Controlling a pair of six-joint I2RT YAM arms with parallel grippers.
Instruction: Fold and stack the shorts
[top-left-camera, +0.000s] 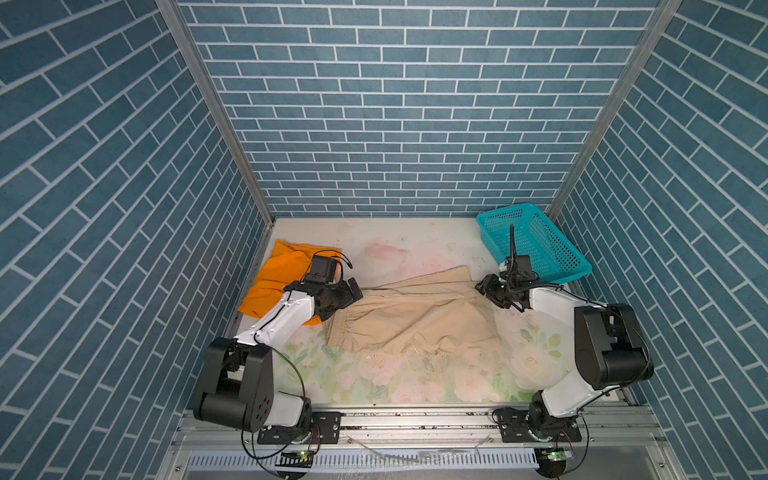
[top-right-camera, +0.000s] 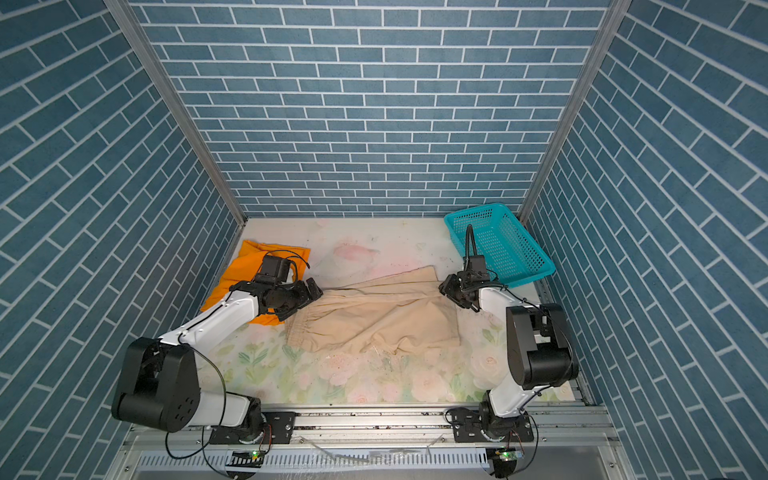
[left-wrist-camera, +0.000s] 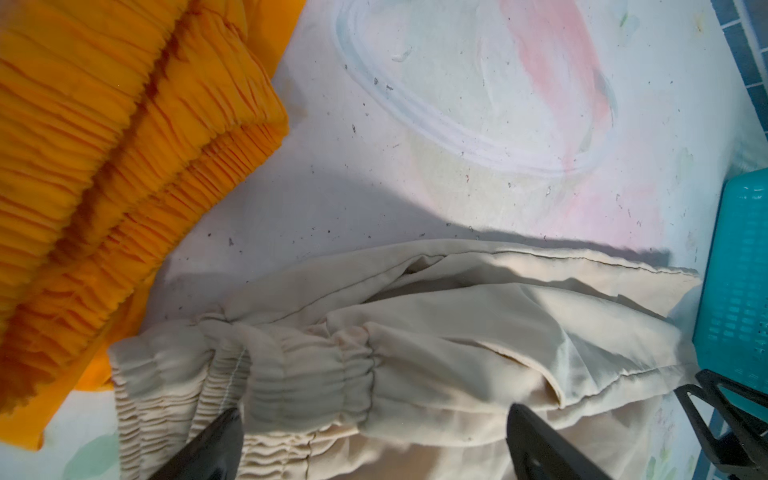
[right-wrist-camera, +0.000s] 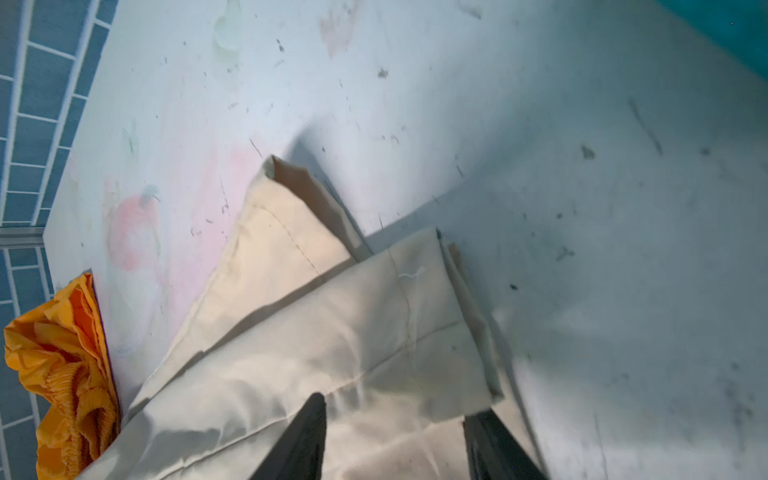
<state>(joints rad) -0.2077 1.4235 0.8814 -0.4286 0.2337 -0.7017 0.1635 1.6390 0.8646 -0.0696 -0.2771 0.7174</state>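
Note:
The beige shorts (top-left-camera: 415, 316) (top-right-camera: 374, 316) lie spread flat across the middle of the table, gathered waistband at the left and leg hems at the right. The orange shorts (top-left-camera: 282, 270) (top-right-camera: 245, 266) lie bunched at the back left, partly under my left arm. My left gripper (top-left-camera: 347, 296) (top-right-camera: 311, 291) (left-wrist-camera: 374, 409) is wide open just above the beige waistband (left-wrist-camera: 307, 374), holding nothing. My right gripper (top-left-camera: 484, 286) (top-right-camera: 446, 286) (right-wrist-camera: 401, 403) is half open and closing, its fingers astride the beige leg hem (right-wrist-camera: 415, 316), and the cloth between them lies flat.
A teal perforated basket (top-left-camera: 536, 245) (top-right-camera: 503, 245) (left-wrist-camera: 744, 270) stands at the back right, just behind my right wrist. Blue brick-pattern walls close in the table on three sides. The flowered table cover (top-left-camera: 415, 382) is bare along the front.

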